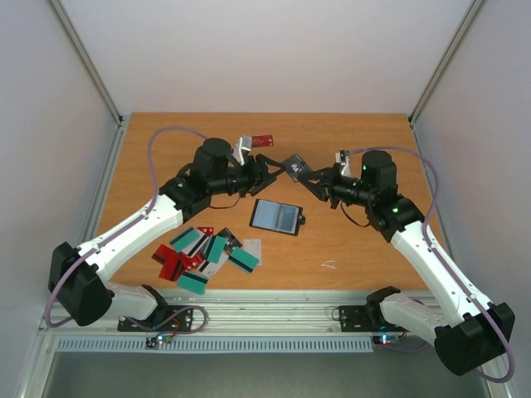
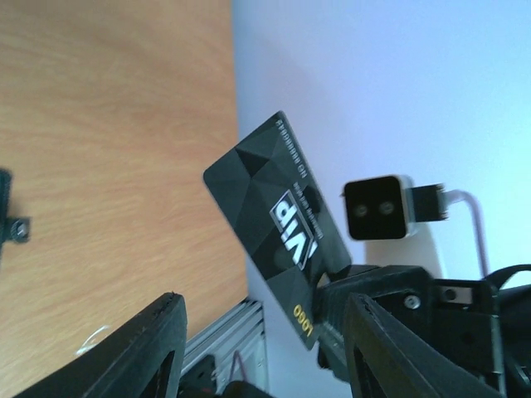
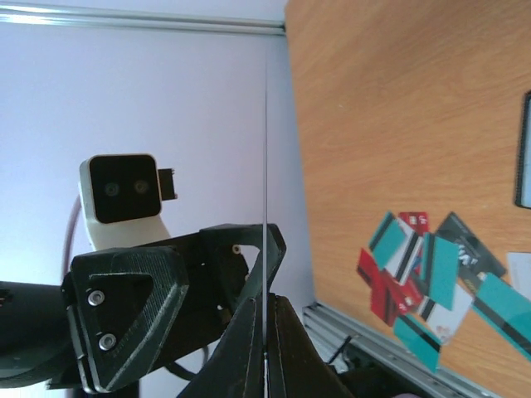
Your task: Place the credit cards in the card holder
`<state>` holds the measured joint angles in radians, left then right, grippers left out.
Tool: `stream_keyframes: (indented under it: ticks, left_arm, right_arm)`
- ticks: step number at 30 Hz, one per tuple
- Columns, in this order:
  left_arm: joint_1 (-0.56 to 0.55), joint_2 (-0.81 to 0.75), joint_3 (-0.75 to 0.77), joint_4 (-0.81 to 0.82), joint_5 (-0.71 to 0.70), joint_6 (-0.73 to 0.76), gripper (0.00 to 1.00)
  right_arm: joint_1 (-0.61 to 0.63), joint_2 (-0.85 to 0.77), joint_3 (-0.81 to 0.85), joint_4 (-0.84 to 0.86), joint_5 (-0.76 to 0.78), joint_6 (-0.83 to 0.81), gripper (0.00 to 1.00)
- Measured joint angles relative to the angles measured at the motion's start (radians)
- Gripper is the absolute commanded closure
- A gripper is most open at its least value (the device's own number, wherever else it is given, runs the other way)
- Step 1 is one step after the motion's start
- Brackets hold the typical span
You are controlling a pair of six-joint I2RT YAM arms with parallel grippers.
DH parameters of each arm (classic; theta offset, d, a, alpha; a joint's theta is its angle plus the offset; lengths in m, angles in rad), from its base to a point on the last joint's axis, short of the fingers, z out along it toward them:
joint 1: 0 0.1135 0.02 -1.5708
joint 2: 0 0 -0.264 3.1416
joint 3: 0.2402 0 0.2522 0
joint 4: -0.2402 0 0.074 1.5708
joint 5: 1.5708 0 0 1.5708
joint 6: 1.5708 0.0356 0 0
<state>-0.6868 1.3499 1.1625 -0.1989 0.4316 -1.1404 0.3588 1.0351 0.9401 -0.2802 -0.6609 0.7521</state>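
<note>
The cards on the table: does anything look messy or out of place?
Yes. Most credit cards lie in a jumbled, overlapping heap at the near left of the table, while one red card lies alone by the far edge. A black card is up in the air, pinched in the right gripper.

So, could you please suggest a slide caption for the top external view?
Right tool holds a black card before the open left tool; card holder lies open near the scattered cards.
</note>
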Motion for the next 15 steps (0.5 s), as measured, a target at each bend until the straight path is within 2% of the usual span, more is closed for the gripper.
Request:
stream_keyframes:
  ticks: [6,11,15]
  left_arm:
    - [0.004,0.011,-0.016,0.181,0.009,-0.053,0.52]
    - [0.005,0.07,-0.022,0.328,0.033,-0.116,0.6]
    - [0.007,0.126,-0.015,0.415,0.061,-0.162,0.87]
  right_arm:
    - [-0.001,0.0,0.005,0.087,-0.016,0.069,0.99]
    - [-0.001,0.002,0.019,0.141,-0.019,0.106,0.99]
    - [-0.001,0.002,0.029,0.156,-0.01,0.124,0.99]
